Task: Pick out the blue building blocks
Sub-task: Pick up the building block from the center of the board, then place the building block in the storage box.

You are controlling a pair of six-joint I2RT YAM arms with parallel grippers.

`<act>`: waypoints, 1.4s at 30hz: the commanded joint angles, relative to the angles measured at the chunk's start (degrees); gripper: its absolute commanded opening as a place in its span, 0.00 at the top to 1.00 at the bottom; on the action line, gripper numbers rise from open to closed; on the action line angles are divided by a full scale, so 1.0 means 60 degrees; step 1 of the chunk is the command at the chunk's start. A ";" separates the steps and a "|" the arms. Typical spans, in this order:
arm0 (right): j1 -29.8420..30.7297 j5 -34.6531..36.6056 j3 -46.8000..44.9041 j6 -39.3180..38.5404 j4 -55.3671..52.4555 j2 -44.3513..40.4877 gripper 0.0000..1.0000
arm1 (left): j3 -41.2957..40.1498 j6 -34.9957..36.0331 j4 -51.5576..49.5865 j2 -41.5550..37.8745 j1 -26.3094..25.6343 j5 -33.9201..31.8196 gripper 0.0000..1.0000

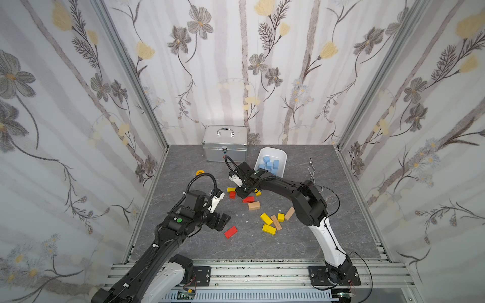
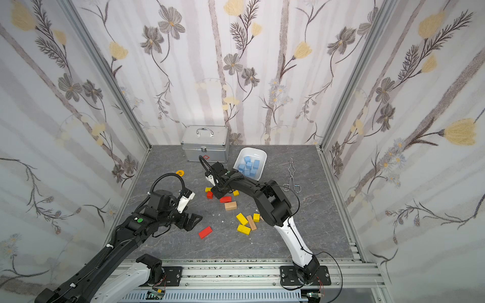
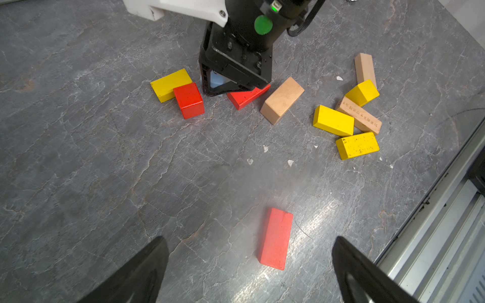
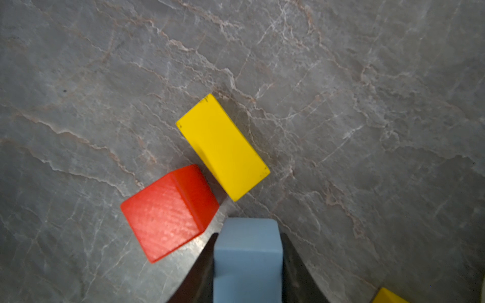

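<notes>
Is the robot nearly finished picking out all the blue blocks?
Nearly. Several blue blocks already sit in the white tub. The right tool is gripping one more blue block. I see no other blue ones loose, only red, yellow and tan blocks.

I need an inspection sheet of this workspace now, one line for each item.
Surface: grey marbled tabletop, white chips scattered.
Job's things: blue blocks in the white bin; one blue block between the jaws of the right gripper.
Clutter: red blocks, yellow blocks, tan blocks; metal tongs; silver case; yellow disc.
Grippers: left gripper open, holding nothing; right gripper shut on the blue block.
Cables: black cable loops at both wrists.
Surroundings: floral walls, aluminium frame.
</notes>
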 commanded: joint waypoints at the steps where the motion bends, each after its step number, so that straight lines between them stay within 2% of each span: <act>1: 0.0002 -0.0127 0.0079 0.0014 0.0292 -0.0059 0.64 | 0.0088 0.0215 0.0039 0.0000 0.0001 0.0065 0.00; 3: -0.0002 -0.0127 0.0060 0.0025 0.0290 -0.0073 0.65 | 0.0084 0.0212 0.0040 0.0005 0.0001 0.0079 0.00; 9: -0.0023 -0.0213 0.0036 0.0084 0.0296 -0.0199 0.78 | 0.0097 0.0216 0.0047 0.0022 0.0001 0.0073 0.00; 14: -0.0042 -0.0319 -0.0043 0.0221 0.0354 -0.0487 1.00 | 0.0098 0.0191 0.0123 0.0040 0.0001 0.0077 0.00; 23: -0.0145 -0.0533 -0.0598 0.0606 0.0655 -0.1486 1.00 | 0.0538 0.0099 0.0772 -0.0189 0.0003 -0.0448 0.00; 27: -0.0583 -0.0622 -0.0871 0.0780 0.0767 -0.2005 1.00 | 0.0983 0.0043 0.1364 0.0156 0.0001 -0.0422 0.00; 42: -0.1566 -0.0035 -0.1254 0.1450 0.0923 -0.3332 1.00 | 0.3019 0.0293 0.3624 0.3356 -0.0107 0.0611 0.00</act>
